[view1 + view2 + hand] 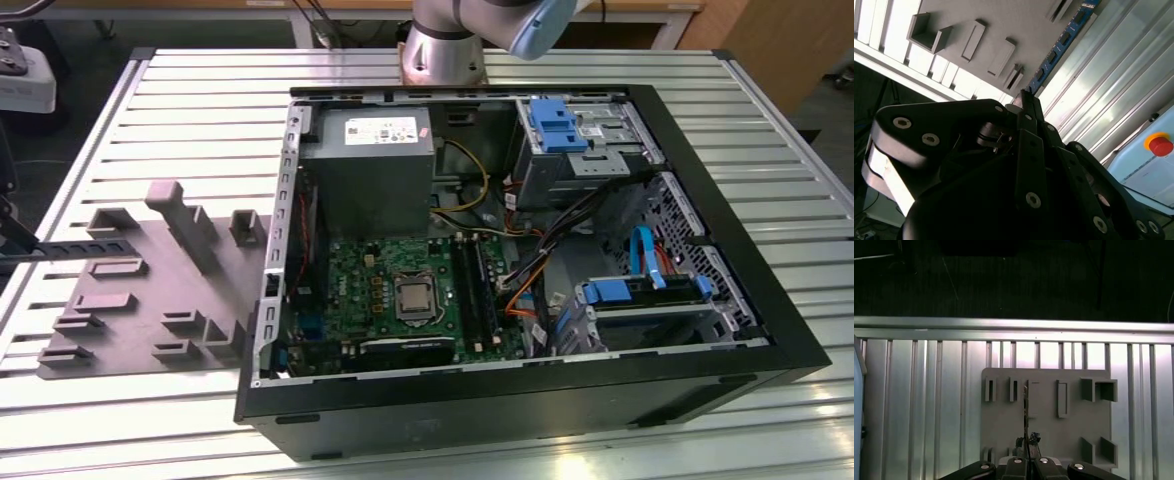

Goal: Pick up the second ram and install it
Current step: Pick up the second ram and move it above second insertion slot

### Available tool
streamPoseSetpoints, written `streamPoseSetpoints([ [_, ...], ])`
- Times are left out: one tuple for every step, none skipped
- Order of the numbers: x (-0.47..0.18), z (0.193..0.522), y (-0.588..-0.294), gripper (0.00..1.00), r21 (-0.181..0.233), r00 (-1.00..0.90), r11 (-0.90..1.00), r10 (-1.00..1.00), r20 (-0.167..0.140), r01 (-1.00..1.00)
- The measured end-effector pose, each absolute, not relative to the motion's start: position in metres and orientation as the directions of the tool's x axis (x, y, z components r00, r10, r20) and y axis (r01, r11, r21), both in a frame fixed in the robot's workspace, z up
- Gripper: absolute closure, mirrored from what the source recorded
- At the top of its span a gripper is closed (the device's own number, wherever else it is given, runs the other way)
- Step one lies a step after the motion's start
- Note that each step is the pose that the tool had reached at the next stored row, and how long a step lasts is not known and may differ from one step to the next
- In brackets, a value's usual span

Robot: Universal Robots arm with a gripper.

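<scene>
Seemingly gripper point(1023, 96) around second ram point(1058, 47).

I see the computer case point(747, 330) on the table point(200, 110), with the holder plate point(134, 300) just beside it at the exterior view's left. Inside the case, the motherboard point(360, 270) lies nearer the camera than the power supply point(367, 170). The memory stick point(1025, 405), pinched in the gripper point(1026, 445), hangs over the plate.

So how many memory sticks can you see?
1: the second ram, held by the gripper at the grey holder plate. Another may be hidden in slots on the motherboard; I cannot tell.
</scene>
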State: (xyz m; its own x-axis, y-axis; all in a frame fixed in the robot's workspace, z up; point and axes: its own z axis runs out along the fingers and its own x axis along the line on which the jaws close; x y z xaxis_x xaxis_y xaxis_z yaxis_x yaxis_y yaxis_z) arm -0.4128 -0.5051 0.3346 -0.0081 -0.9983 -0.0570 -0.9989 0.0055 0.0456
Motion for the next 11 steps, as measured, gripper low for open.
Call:
streamPoseSetpoints([
  [-0.4128, 0.3356, -0.5051, 0.89, 0.046, -0.008, 0.005, -0.998, -0.057, -0.999],
  [-0.4128, 0.3365, -0.5051, 0.89, 0.046, -0.008, 0.005, -0.998, -0.057, -0.999],
  [-0.4128, 0.3369, -0.5051, 0.89, 0.046, -0.008, 0.005, -0.998, -0.057, -0.999],
  [-0.4128, 0.3372, -0.5051, 0.89, 0.046, -0.008, 0.005, -0.998, -0.057, -0.999],
  [-0.4128, 0.3380, -0.5051, 0.89, 0.046, -0.008, 0.005, -0.998, -0.057, -0.999],
  [-0.4128, 0.3384, -0.5051, 0.89, 0.046, -0.008, 0.005, -0.998, -0.057, -0.999],
  [-0.4128, 0.3388, -0.5051, 0.89, 0.046, -0.008, 0.005, -0.998, -0.057, -0.999],
  [-0.4128, 0.3392, -0.5051, 0.89, 0.046, -0.008, 0.005, -0.998, -0.057, -0.999],
  [-0.4128, 0.3395, -0.5051, 0.89, 0.046, -0.008, 0.005, -0.998, -0.057, -0.999],
  [-0.4128, 0.3399, -0.5051, 0.89, 0.046, -0.008, 0.005, -0.998, -0.058, -0.999],
  [-0.4128, 0.3404, -0.5051, 0.89, 0.046, -0.008, 0.005, -0.998, -0.058, -0.999],
])
